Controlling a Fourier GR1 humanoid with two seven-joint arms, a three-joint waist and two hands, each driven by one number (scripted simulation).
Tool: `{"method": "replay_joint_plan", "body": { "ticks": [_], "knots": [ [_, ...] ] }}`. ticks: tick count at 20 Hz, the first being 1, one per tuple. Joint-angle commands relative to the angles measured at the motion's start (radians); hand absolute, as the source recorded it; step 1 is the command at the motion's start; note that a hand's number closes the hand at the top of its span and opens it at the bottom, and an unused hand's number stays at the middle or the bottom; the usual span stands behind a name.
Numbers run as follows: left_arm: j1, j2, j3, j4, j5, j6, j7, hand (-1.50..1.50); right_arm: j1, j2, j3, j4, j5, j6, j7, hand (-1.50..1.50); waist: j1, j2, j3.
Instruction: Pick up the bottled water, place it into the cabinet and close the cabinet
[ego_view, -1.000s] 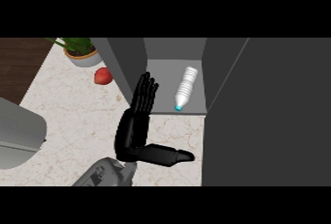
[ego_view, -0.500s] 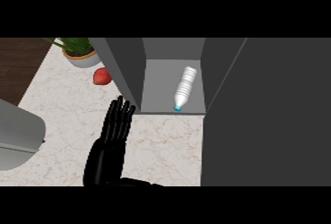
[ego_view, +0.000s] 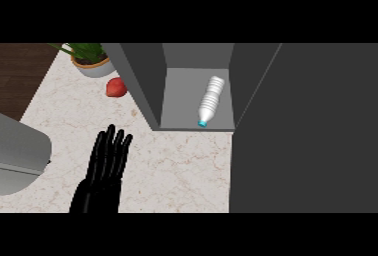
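The clear water bottle (ego_view: 210, 100) lies on its side inside the open grey cabinet (ego_view: 136, 80), its blue cap pointing toward the front edge of the shelf. My left hand (ego_view: 103, 170) is above the marble counter at the lower left, open, with straight fingers pointing up the view. It is well apart from the cabinet and holds nothing. The right hand does not show.
A wide dark grey panel (ego_view: 310, 125) fills the right side beside the cabinet opening. A potted plant (ego_view: 92, 65) and a red fruit (ego_view: 116, 87) stand left of the cabinet. A grey rounded object (ego_view: 18, 160) sits at the left edge.
My left hand has drawn back from the cabinet's left wall toward the lower edge of the view, and its forearm has slid out of sight. The bottle has not moved.
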Motion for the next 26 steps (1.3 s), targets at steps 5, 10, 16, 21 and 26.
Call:
{"method": "replay_joint_plan", "body": {
  "ticks": [5,10,16,21,26],
  "knots": [
    [0.099,0.090,0.109,-0.075,0.084,-0.082,-0.018,-1.50,-0.091,0.058,0.272,-0.191,0.309,-0.086,0.167,1.50,0.000,-0.003,-0.002],
    [0.161,0.129,0.143,-0.112,0.088,-0.085,-0.030,-1.50,-0.198,0.093,0.387,-0.187,0.387,-0.121,0.261,1.50,0.009,-0.006,-0.004],
    [0.192,0.166,0.193,-0.106,0.130,-0.167,-0.062,-1.50,-0.390,0.185,0.419,-0.090,0.414,-0.171,0.359,1.50,0.017,-0.003,-0.006],
    [0.231,0.193,0.210,-0.134,0.144,-0.187,-0.061,-1.50,-0.522,0.199,0.455,-0.032,0.414,-0.257,0.439,1.50,0.020,-0.005,-0.007],
    [0.281,0.199,0.212,-0.152,0.152,-0.222,-0.093,-1.50,-0.672,0.198,0.442,0.022,0.413,-0.321,0.478,1.50,0.040,-0.002,-0.008]
  ]
}}
